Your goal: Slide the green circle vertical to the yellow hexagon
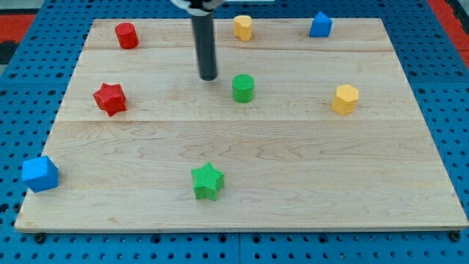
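The green circle [243, 88] stands upright near the middle of the wooden board [293, 169]. The yellow hexagon [345, 99] sits to the view's right of it, a little lower. My tip [209, 76] rests on the board just left of the green circle and slightly above it, with a small gap between them. The dark rod rises from the tip to the view's top edge.
A yellow cylinder-like block [242, 27] and a blue block [320, 25] sit at the top. A red cylinder [126, 35] and a red star [110, 98] are at the left. A blue cube [39, 174] is at the bottom-left corner. A green star [207, 181] is at the bottom middle.
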Robot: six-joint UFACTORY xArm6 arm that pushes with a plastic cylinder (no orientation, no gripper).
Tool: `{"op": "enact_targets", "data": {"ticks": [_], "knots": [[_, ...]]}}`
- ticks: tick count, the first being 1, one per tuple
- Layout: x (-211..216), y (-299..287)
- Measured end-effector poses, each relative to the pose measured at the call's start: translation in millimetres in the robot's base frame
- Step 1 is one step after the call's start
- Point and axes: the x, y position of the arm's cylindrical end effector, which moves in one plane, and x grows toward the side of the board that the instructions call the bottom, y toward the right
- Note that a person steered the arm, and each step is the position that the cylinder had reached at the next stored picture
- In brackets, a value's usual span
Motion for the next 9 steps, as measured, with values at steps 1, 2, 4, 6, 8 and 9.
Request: {"op": "enact_targets", "data": {"ticks": [1,2,4,6,8,9], "knots": [[70.9,60.2],[120.1,102.8],[38.5,81.0],[183.5,133.7],[117.7,94.8],[106.6,169.8]]}}
